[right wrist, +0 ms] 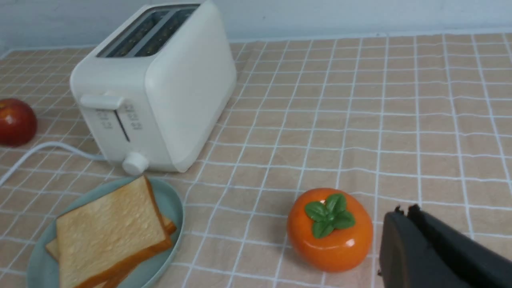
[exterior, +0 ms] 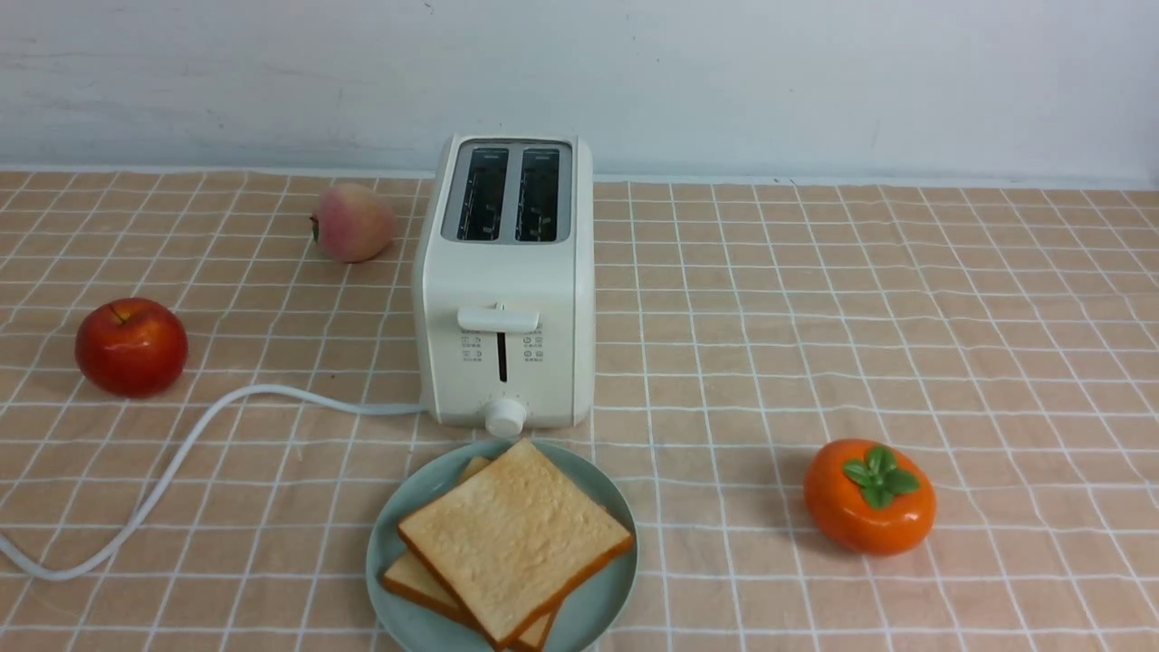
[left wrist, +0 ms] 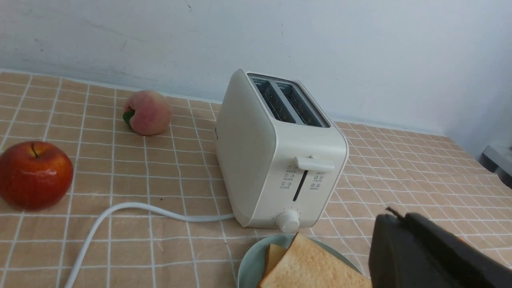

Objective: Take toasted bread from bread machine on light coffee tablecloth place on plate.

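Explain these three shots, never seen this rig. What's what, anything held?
It is a two-armed robot with three cameras. The front view looks forward from between the arms; neither arm shows there. The other two come from wrist cameras: the dark shapes are the left arm's fingers and the right arm's fingers, closed together, holding nothing. On the checked tablecloth stands a cream toaster, both slots empty, and in front of it a green plate with two stacked toast slices. A red apple and a peach lie to its left, an orange persimmon to its right.
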Robot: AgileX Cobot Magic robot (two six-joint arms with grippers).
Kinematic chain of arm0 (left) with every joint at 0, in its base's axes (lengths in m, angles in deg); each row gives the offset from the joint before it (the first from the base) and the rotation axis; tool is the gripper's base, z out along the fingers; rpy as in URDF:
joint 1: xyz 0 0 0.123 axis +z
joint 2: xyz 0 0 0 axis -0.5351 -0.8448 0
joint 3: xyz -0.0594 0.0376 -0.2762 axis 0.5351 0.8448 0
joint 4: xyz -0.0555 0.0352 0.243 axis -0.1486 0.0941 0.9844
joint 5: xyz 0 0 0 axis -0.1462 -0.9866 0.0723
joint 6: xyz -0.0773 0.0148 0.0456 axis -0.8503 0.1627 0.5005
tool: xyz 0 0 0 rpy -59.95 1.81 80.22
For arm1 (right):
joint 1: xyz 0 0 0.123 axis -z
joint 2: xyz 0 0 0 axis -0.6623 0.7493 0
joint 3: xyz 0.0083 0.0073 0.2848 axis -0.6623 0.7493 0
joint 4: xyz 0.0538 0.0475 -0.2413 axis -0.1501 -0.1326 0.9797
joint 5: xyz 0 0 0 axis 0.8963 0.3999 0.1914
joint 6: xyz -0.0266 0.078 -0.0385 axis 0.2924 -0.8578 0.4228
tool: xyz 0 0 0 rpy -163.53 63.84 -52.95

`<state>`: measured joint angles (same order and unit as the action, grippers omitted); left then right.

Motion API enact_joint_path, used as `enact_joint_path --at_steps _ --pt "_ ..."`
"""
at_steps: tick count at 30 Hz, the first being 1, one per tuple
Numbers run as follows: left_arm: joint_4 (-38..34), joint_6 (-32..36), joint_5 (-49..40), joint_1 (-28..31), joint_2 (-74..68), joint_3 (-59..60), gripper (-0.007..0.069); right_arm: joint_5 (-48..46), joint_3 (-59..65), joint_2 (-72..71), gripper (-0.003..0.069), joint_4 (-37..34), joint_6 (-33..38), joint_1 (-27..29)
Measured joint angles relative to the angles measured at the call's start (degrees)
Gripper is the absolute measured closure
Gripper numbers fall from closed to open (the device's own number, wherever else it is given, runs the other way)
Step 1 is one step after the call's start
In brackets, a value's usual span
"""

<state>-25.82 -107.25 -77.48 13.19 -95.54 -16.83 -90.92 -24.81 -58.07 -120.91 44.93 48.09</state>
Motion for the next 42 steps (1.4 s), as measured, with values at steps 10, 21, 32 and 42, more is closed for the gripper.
enact_joint_path --at_steps 10,21,32,42 --pt "0.0 0.0 0.4 0.0 0.0 0.0 0.0638 3.4 1.4 -0.1 0.0659 -0.5 0.2 0.0" --pt "0.0 0.0 -2.4 0.0 0.0 0.0 0.0636 3.4 1.4 -0.1 0.0657 -0.6 0.2 0.0" --pt "0.9 0.1 -4.3 0.0 0.0 0.0 0.0635 3.4 1.4 -0.1 0.0646 -0.6 0.2 0.0" --pt "5.1 0.9 5.7 3.7 3.8 11.5 0.0629 3.4 1.4 -0.1 0.0636 -0.6 0.2 0.0"
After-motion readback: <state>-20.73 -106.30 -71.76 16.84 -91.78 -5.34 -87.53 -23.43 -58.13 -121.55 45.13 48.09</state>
